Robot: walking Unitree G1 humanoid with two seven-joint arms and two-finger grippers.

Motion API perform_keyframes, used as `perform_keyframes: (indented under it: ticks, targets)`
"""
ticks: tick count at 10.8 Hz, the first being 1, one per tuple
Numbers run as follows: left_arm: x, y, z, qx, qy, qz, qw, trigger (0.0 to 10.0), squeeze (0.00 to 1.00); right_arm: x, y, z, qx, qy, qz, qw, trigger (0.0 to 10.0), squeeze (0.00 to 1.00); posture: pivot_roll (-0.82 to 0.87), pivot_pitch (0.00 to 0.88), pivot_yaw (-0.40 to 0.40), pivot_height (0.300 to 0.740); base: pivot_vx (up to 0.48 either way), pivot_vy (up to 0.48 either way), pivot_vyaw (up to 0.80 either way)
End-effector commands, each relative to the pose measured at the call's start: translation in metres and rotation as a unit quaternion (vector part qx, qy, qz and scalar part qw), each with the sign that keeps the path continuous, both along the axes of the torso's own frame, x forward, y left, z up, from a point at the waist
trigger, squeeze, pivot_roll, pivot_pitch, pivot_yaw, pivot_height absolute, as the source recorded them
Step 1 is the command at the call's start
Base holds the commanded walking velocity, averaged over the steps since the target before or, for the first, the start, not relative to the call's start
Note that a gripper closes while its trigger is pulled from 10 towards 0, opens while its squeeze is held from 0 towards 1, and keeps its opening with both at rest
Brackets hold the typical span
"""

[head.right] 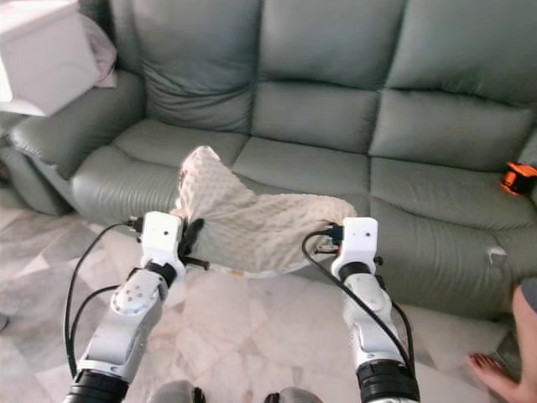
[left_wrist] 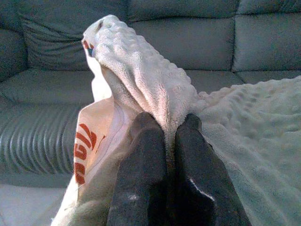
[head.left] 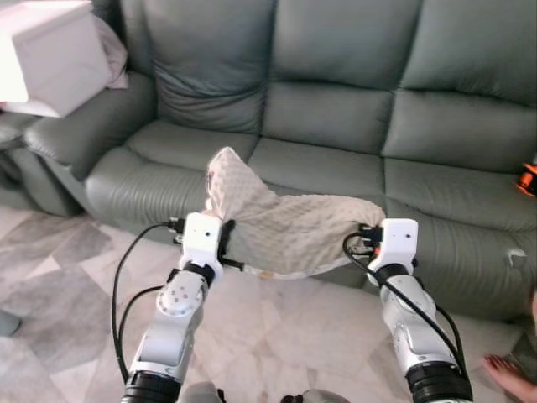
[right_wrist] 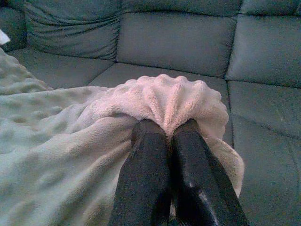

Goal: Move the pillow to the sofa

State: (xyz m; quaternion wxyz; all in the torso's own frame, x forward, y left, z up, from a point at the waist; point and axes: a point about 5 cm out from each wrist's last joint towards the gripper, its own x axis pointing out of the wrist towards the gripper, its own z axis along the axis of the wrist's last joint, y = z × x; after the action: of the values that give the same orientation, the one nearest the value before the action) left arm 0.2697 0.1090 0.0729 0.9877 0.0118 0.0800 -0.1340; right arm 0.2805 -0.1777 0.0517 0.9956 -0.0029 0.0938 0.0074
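Note:
A cream, bumpy-textured pillow (head.left: pixel 289 225) hangs in the air between my two arms, just in front of the grey-green sofa (head.left: pixel 336 109) and above the edge of its seat. My left gripper (left_wrist: pixel 169 129) is shut on the pillow's left corner, where a white label with orange print (left_wrist: pixel 89 146) shows. My right gripper (right_wrist: pixel 169 128) is shut on the bunched right corner of the pillow (right_wrist: pixel 174 99). One pillow corner (head.left: pixel 225 159) sticks up at the left.
A white box (head.left: pixel 50 54) lies on the sofa's left armrest with a pale cloth behind it. An orange object (head.left: pixel 527 178) rests on the right seat. A person's foot (head.left: pixel 512 375) is on the marble floor (head.left: pixel 67 285) at the lower right.

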Motion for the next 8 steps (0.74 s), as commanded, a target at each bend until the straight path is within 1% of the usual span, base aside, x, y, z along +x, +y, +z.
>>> perform_keyframes:
  ticks: [1,3,8]
  targets:
    - [0.0023,-0.002,0.008,-0.006,-0.019,-0.008,1.0,10.0,0.0,0.004,0.0048,0.0075,0.0,-0.017,0.007,1.0,10.0,0.0,-0.03,0.0,-0.005,0.74,0.0,0.0,-0.52]
    - [0.0018,-0.0034,0.0076,-0.007,-0.018,-0.013,1.0,10.0,0.0,0.0038,0.0048,0.0073,-0.001,-0.017,0.007,1.0,10.0,0.0,-0.03,0.0,-0.005,0.74,0.0,0.0,-0.53]
    - [0.0007,-0.0077,0.0075,-0.014,-0.015,-0.026,0.999,10.0,0.0,0.0017,0.0045,0.0066,-0.001,-0.016,0.005,1.0,10.0,0.0,-0.03,0.0,-0.004,0.74,0.299,0.0,-0.51]
